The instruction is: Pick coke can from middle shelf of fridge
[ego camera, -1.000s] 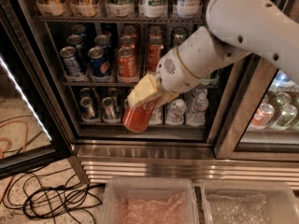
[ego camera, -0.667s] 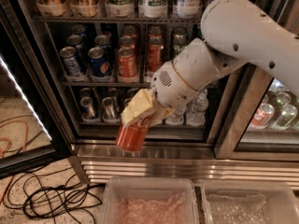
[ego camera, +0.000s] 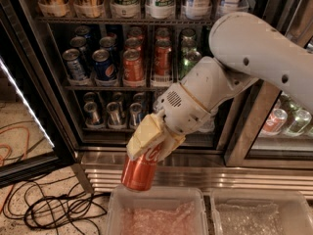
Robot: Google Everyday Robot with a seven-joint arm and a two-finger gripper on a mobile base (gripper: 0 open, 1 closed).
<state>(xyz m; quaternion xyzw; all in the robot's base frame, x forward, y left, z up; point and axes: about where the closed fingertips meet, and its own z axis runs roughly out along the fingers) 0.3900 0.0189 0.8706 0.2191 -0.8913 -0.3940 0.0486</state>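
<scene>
My fingers [ego camera: 145, 140] are clamped on the top of the coke can [ego camera: 139, 173], which hangs tilted below them, outside the fridge [ego camera: 73, 131], before its steel base [ego camera: 205, 173], over the left bin [ego camera: 115, 199].

You had a dim scene: inside the fridge [ego camera: 230, 173] it was dark, and the rear cans sank into shadow. The brightest source was the white light strip [ego camera: 27, 106] left of the fridge, which bleached to glare. Soft light from above caught the white arm [ego camera: 254, 48] and the gripper [ego camera: 155, 146], which was clamped on the coke can [ego camera: 138, 173] in front of the fridge's base.
</scene>
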